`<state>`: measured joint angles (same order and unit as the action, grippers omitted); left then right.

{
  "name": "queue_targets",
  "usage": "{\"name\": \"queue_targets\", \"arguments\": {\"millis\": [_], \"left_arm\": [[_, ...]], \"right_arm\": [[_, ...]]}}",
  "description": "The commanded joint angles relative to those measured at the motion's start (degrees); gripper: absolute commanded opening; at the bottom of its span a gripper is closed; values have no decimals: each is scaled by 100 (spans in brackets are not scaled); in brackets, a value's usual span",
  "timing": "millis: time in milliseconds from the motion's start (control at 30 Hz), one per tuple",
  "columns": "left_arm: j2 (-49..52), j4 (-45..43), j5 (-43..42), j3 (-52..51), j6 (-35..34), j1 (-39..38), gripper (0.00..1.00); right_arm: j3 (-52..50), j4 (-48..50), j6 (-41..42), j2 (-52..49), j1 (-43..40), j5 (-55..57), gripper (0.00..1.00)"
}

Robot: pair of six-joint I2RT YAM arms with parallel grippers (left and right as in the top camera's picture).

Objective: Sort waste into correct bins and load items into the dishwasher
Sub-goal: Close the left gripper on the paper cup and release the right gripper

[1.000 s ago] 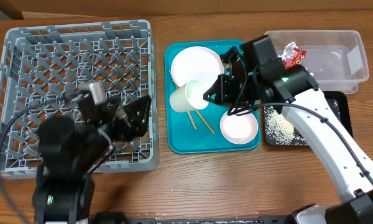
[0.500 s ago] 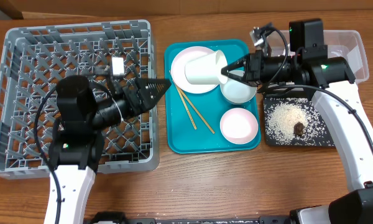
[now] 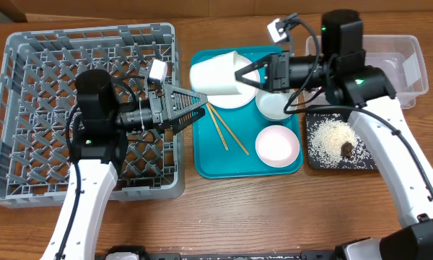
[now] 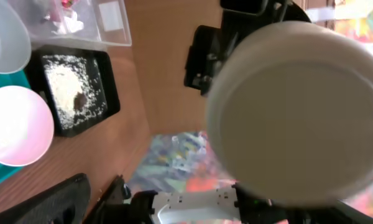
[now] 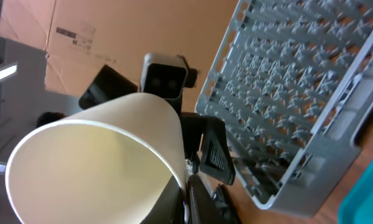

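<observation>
While my right end effector grips one cup lying sideways, base toward the rack, my left end effector gapes wide.

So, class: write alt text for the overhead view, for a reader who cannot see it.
The right gripper holds a white cup on its side above a teal tray, facing the open left gripper beside a grey dish rack. On the tray: plate, two bowls, chopsticks.
</observation>
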<state>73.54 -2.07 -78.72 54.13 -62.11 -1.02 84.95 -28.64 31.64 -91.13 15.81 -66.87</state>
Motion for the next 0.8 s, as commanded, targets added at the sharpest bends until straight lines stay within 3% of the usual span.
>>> {"name": "queue_targets", "arguments": {"millis": [0, 200, 767], "left_arm": [[-20, -455, -393, 90, -455, 26, 100], [-17, -1580, -509, 90, -1373, 26, 100], [-13, -1622, -251, 90, -1469, 90, 100]], "right_arm": [[83, -37, 142, 39, 166, 144, 4], [83, -9, 142, -170, 170, 74, 4], [83, 0, 116, -223, 466, -59, 4]]}}
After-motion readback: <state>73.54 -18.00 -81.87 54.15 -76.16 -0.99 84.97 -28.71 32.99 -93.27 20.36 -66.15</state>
